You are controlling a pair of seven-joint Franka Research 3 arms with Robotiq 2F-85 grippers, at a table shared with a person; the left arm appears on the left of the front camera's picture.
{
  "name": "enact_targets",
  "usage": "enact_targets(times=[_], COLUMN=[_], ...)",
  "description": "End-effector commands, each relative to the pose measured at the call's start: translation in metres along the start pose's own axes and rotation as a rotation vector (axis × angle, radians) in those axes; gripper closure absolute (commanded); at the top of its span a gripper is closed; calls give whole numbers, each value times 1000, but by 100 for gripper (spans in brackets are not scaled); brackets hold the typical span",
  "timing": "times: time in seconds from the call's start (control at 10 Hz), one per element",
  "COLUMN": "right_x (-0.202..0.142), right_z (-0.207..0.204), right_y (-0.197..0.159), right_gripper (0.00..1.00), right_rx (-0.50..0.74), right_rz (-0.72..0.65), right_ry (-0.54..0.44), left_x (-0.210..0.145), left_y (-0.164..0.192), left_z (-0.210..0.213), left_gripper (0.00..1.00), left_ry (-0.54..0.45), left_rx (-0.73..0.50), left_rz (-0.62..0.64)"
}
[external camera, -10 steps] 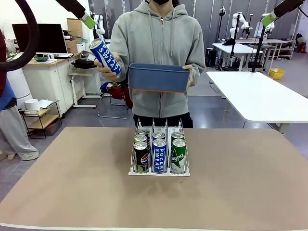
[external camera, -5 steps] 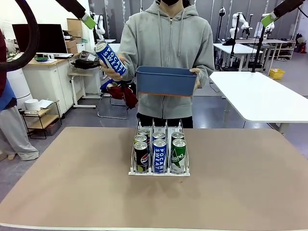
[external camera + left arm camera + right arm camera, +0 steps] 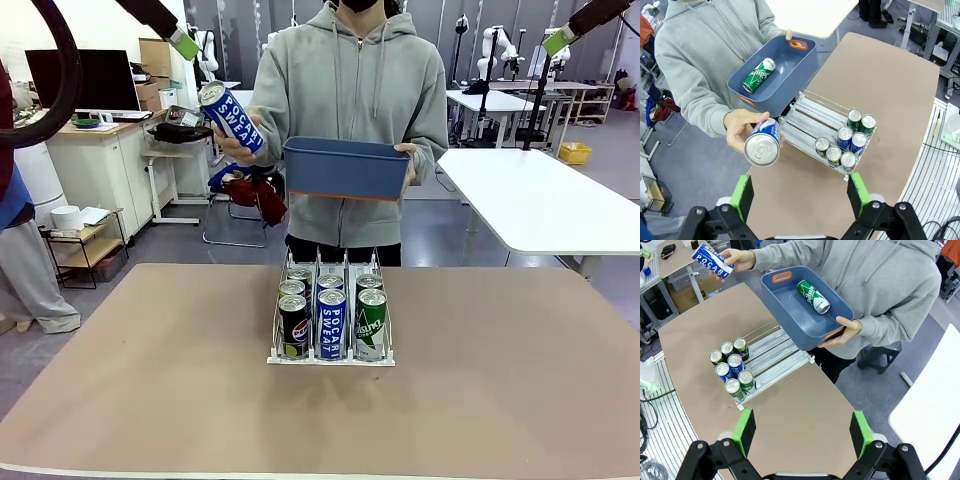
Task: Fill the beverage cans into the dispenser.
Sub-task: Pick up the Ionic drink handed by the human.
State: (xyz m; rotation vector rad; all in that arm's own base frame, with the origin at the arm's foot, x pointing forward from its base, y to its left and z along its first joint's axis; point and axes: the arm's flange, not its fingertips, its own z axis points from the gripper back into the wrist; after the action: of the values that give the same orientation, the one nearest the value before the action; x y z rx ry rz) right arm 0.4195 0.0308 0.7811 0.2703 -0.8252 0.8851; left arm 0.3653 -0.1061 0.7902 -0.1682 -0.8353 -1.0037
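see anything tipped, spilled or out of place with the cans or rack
Nothing spilled or damaged. Seven cans stand upright at the dispenser's front. One green can lies on its side in the blue bin the person holds, and the Pocari Sweat can in their other hand is tilted.

Held-up Pocari Sweat can (image 3: 228, 118): metal, glossy printed blue-and-white wall. In the left wrist view its top is bare silver with a bright sheen.
The green can (image 3: 813, 296) lying in the bin has the same glossy printed metal.
The blue bin (image 3: 345, 168) is smooth plastic with a dull satin finish; its orange handle inserts (image 3: 798, 44) are also smooth plastic.
The dispenser (image 3: 810, 117) is thin wire coated white, smooth, slightly glossy.
The cans in the dispenser (image 3: 331, 322) have shiny walls and silver tops catching light.
The table (image 3: 150, 380) is brown, matt and even, with no glare.
The hoodie (image 3: 350, 80) is grey cloth, soft and matt, creased at the sleeves.
On the left gripper (image 3: 801, 197), the pads (image 3: 743, 196) are matt green; black parts below are smooth with a faint sheen.
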Motion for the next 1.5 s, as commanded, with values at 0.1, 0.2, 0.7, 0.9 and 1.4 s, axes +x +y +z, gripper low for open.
enact_targets(times=[0.1,0.2,0.7,0.9,1.4], right_x=[0,0,0,0,0], right_z=[0,0,0,0,0], right_y=[1,1,1,1,1], right_gripper=[0,0,0,0,0], right_rx=[1,1,1,1,1], right_rz=[0,0,0,0,0], right_ry=[0,0,0,0,0], left_x=[0,3,-4,-5,-3], left_y=[7,10,28,30,31], left_z=[-10,-19,-54,-69,-77], left_gripper=[0,0,0,0,0], left_ry=[39,56,75,64,90], left_rx=[8,22,97,28,17], left_rz=[-34,-26,-37,-23,5])
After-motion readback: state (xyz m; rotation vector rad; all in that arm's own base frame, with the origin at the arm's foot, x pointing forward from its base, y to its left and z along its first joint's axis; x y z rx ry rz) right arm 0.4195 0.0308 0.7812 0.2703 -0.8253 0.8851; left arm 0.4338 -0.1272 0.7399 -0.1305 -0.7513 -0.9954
